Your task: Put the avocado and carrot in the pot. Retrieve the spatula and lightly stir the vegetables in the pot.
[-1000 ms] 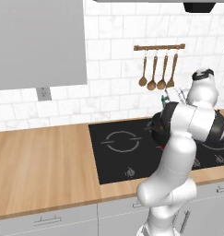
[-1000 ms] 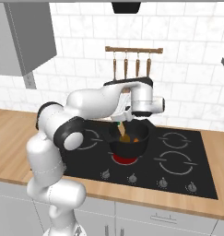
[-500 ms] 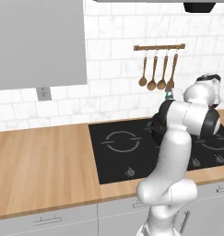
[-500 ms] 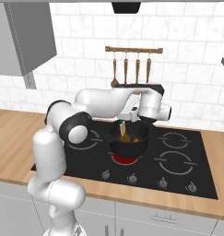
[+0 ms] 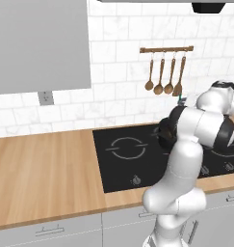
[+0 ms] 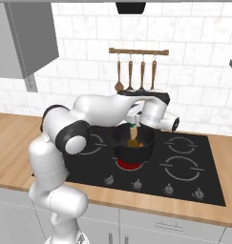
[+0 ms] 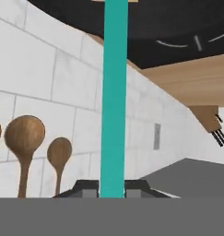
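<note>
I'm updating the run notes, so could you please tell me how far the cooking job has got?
Done: orange vegetable pieces already lie in the pot on the stove. In hand: the gripper is shut on the teal spatula, its blade down in the pot. Left: the light stirring.

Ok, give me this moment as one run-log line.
phase: stirring | fingers: shut on spatula | spatula blade: down in pot | pot: on red-lit burner | orange vegetables: in pot

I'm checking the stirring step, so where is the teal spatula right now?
In the right base view the spatula stands nearly upright in the pot on the glowing middle burner, below the hanging wooden spoons; the gripper is shut on its teal handle.
</note>
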Robot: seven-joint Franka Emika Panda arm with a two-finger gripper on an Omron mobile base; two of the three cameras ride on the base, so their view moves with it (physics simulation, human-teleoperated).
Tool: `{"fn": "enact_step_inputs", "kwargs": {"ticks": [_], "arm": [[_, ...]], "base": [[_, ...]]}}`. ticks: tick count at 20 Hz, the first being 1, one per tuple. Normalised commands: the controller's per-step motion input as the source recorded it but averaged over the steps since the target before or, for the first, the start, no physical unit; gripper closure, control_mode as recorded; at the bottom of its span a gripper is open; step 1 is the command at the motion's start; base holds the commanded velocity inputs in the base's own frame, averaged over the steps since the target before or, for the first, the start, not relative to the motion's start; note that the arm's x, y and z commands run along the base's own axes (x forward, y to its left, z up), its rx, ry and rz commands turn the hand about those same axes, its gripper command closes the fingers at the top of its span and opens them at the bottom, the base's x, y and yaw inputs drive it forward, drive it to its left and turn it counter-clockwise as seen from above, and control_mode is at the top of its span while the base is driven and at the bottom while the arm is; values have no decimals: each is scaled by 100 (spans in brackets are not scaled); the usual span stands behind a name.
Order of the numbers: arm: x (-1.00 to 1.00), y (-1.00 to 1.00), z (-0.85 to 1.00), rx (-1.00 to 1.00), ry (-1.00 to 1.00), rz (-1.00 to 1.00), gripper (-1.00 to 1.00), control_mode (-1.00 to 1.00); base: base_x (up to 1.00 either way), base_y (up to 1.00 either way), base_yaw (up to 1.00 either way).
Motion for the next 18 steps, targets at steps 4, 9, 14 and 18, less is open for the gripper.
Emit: {"fn": "enact_step_inputs", "kwargs": {"ticks": [4, 9, 14, 18], "arm": [[0, -25, -1, 0, 21, -40, 100, -100], [-6, -36, 0, 0, 32, -33, 100, -100], [-2, -20, 0, 5, 13, -26, 100, -100], [-6, -33, 1, 10, 19, -24, 100, -100]], "base": [[0, 0, 0], [0, 0, 0], [0, 0, 0], [0, 0, 0]]}}
